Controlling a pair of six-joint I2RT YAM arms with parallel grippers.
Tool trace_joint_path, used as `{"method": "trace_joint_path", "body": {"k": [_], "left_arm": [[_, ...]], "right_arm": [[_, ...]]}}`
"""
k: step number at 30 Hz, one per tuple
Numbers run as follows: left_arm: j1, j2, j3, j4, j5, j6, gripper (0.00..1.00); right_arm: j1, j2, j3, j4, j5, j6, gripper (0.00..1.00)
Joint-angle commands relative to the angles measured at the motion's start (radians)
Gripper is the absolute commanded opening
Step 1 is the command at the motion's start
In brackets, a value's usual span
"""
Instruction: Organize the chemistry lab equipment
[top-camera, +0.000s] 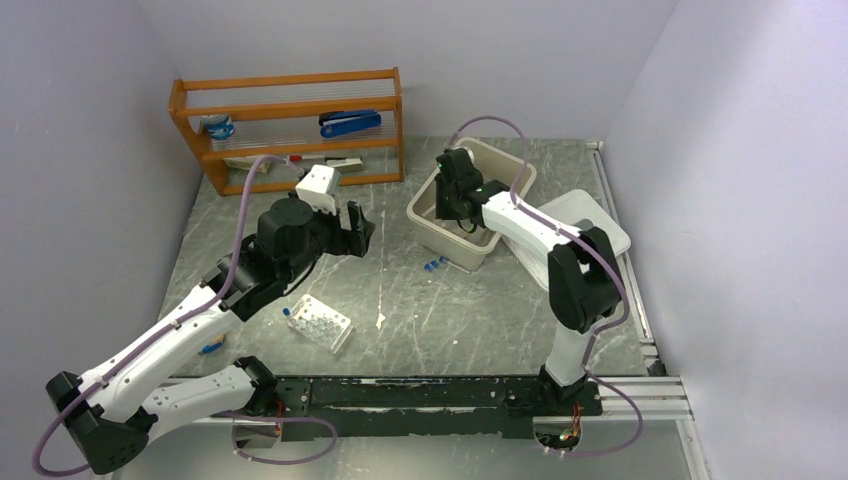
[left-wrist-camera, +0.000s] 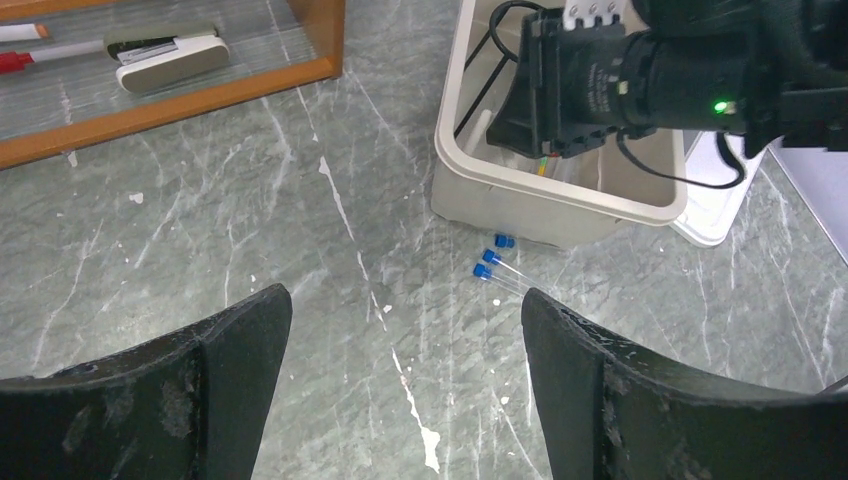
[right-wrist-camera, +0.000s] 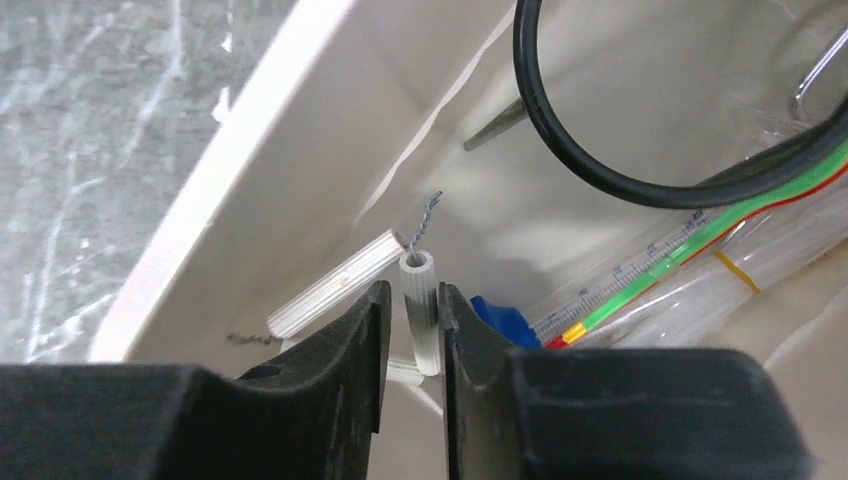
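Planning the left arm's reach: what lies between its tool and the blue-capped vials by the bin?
Nothing but bare table: the left wrist view shows no object between the left tool and the vials.

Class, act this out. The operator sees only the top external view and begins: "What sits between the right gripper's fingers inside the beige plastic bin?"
Observer: A white ribbed tube with twisted wire at its end stands between the right gripper fingers, low in the beige plastic bin. I cannot tell whether it is clamped or loose.
Operator: What lies near it?
Observer: A black ring and a clear graduated tube with a green stripe.
Operator: And the left gripper?
Observer: The left gripper is open, with nothing between its fingers.
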Motion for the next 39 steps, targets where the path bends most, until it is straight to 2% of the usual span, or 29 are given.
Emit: {"method": "trace_joint_path", "body": {"k": [1,7,11,16,20,23,26,32,39], "left_arm": [[0.004,0.003,-0.010,0.043,0.020,-0.010,0.89],[0.004,0.002,-0.010,0.054,0.008,-0.006,0.89],[0.004,0.003,0.000,0.051,-0.005,0.004,0.89],[0.004,-0.007,0.008,0.047,-0.022,0.013,0.89],[0.005,-0.024,0.017,0.042,-0.068,0.029,0.89],[0.005,-0.044,0.035,0.033,-0.132,0.047,0.89],[0.004,-0.068,0.057,0.020,-0.208,0.058,0.90],[0.004,-0.122,0.019,0.007,-0.365,-0.045,0.93],[0.004,-0.147,0.004,-0.013,-0.398,-0.070,0.94]], "right_arm": [[0.000,-0.092,0.013,-0.030,-0.038,0.013,0.29],[0.003,-0.168,0.006,-0.075,-0.054,-0.008,0.43],[0.028,-0.221,0.009,-0.101,-0.063,-0.028,0.46],[0.122,-0.309,-0.024,-0.113,-0.049,-0.091,0.43],[0.250,-0.335,-0.101,-0.119,0.027,-0.145,0.31],[0.312,-0.313,-0.155,-0.134,0.074,-0.151,0.32],[0.344,-0.268,-0.186,-0.157,0.131,-0.128,0.39],[0.345,-0.185,-0.210,-0.138,0.210,-0.090,0.42],[0.345,-0.057,-0.182,-0.120,0.193,-0.127,0.46]]}}
